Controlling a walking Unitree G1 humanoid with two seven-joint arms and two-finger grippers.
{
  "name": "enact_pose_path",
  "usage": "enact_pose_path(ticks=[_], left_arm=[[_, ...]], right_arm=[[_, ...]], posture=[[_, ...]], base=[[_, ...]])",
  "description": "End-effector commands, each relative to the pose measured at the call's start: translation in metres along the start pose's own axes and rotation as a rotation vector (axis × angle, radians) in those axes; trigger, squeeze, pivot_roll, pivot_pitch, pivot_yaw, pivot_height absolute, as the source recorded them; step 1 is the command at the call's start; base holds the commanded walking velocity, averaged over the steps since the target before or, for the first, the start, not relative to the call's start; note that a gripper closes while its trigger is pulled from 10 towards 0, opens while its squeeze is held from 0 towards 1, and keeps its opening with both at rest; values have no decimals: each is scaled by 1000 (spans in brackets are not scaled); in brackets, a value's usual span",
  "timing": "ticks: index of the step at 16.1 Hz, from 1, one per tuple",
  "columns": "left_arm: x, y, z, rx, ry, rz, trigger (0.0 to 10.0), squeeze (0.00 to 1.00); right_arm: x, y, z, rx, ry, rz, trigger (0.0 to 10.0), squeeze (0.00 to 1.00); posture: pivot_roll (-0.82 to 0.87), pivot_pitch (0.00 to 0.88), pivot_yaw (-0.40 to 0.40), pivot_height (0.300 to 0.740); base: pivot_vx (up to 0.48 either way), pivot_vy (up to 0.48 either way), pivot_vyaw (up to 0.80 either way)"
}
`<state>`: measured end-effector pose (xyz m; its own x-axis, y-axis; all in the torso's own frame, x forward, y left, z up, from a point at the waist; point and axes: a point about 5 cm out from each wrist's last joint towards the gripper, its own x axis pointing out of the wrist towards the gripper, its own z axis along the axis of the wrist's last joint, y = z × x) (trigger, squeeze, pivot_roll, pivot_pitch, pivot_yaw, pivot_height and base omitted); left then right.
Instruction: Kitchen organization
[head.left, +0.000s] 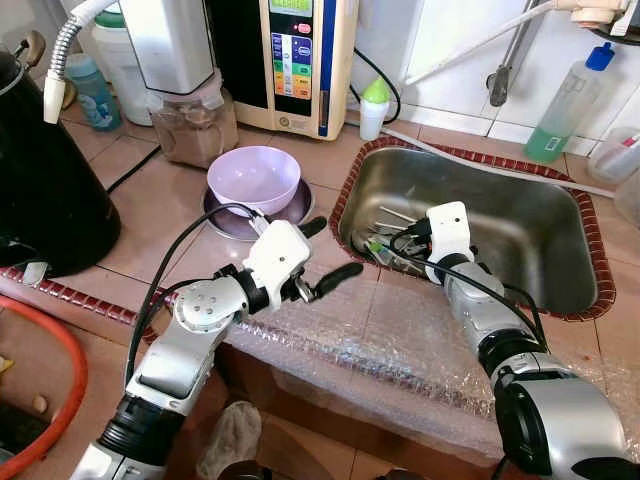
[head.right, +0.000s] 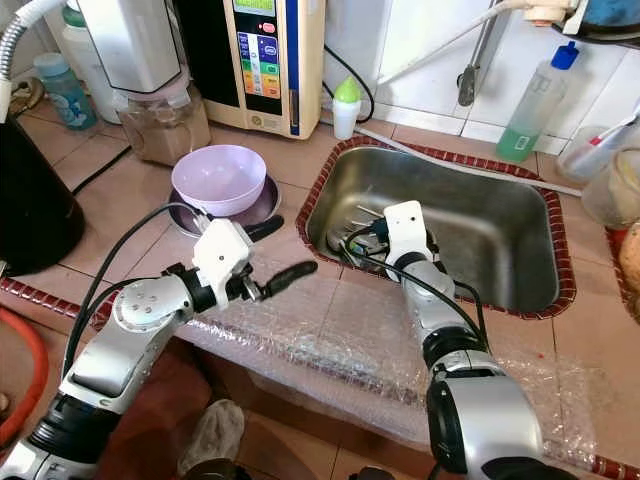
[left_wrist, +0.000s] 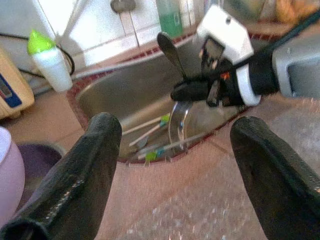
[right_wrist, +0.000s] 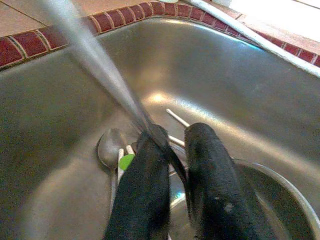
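Terracotta-tiled counter (head.left: 150, 215), white-tiled wall (head.left: 450, 45)

Home kitchen: steel sink (head.left: 560, 235), tiled counter (head.left: 150, 215)

Cream appliance (head.left: 300, 65) with a coloured control panel stands against the wall tiles; brown-filled jar (head.left: 192, 128) just beside it on the left; green-capped white bottle (head.left: 373, 108) just beside it on the right; bottle of green liquid (head.left: 565, 105) well apart to its right; black kettle (head.left: 45, 190) well apart to its left; bubble wrap (head.left: 400, 345) well in front of it, along the counter edge.

Cutlery (head.left: 392, 232) crowding sink (head.left: 520, 215) corner
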<state>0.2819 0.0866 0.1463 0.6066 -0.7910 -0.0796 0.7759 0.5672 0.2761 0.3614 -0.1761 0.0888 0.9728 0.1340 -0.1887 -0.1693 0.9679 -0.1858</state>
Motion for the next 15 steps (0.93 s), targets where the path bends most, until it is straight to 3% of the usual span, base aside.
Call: enact_pose_path(ticks=[1, 3, 7, 11, 13, 15], left_arm=[[-1, -1, -5, 0, 38, -12, 10000, 1000], [0, 0, -5, -1, 40, -10, 10000, 1000], [1, 1, -6, -6, 70, -21, 10000, 1000], [3, -1, -7, -8, 83, -28, 10000, 1000], [3, -2, -7, -7, 86, -32, 10000, 1000], [3, -1, -7, -6, 85, -26, 10000, 1000]], right_arm=[[-2, 3, -12, 24, 59, -2, 10000, 1000], [-4, 2, -15, 24, 68, -23, 10000, 1000], [-4, -14, -7, 58, 14, -121, 10000, 1000], [-1, -17, -8, 298, 60, -157, 10000, 1000], [0, -15, -11, 356, 100, -149, 10000, 1000], [0, -16, -9, 357, 95, -151, 10000, 1000]], posture=[[79, 0, 29, 740], [78, 0, 34, 740], [74, 0, 40, 740], [74, 0, 43, 740], [71, 0, 44, 740], [71, 0, 42, 740]], base=[[0, 0, 0], [0, 0, 0], [0, 0, 0], [0, 0, 0], [0, 0, 0], [0, 0, 0]])
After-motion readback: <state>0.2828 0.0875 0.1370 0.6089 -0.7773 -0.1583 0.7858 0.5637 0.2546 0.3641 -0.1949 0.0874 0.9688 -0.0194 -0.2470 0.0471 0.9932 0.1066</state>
